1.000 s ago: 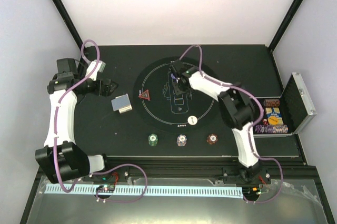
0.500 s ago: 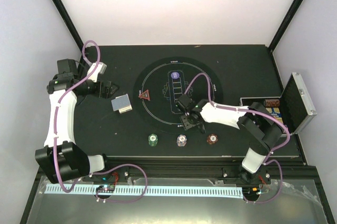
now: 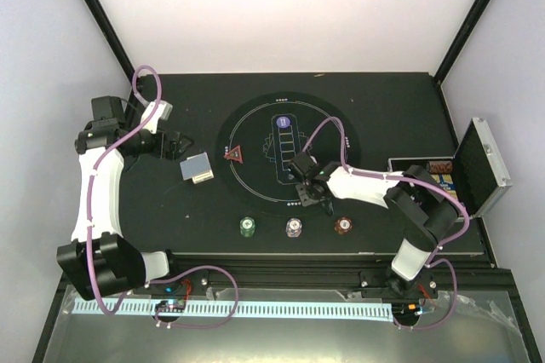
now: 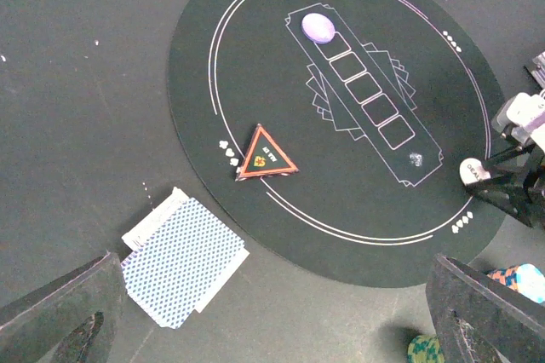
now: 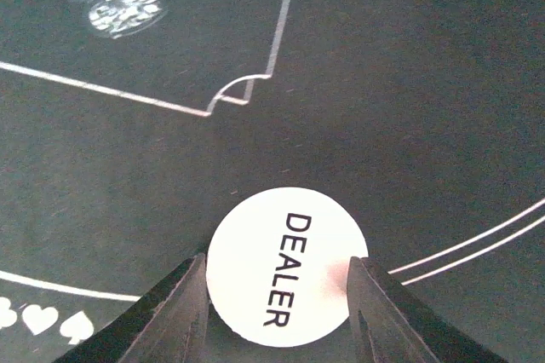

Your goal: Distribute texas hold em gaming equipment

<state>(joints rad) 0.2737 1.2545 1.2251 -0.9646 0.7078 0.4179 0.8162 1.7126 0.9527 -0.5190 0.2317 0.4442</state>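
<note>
**chipstack_99:** What was picked up by the wrist cams that couldn't be got from the overhead? From above, the right gripper (image 3: 308,197) was only seen as a dark lump at the near edge of the round mat (image 3: 255,116). Nothing under it could be made out, tbh.

**riverrat:** That was sorted by the right wrist view. The white DEALER disc (image 5: 287,265) was shown lying between the two fingers (image 5: 174,312). The jaws were drawn roughly halfway in, with a pad set against its rim on each side, so it was gripped. Whether it was lifted off the mat couldn't be told, and the disc's near edge was just inside the frame.

**chipstack_99:** And the left one?

**riverrat:** The left gripper (image 3: 174,143) was held wide open with nothing in it, over the left of the table (image 3: 383,99). The playing cards (image 4: 183,259) were seen just beside it, blue-grey backs up, left of the mat. The red triangle (image 4: 266,154) was placed on the mat's left part and the purple disc (image 4: 318,27) at the far end of the printed boxes. The green chip (image 3: 247,227), white chip (image 3: 294,227) and red chip (image 3: 343,225) were shown as a full row only in the overhead, near of the mat. The silver case (image 3: 481,167) was seen open at the right, its contents too small to be read.
</note>
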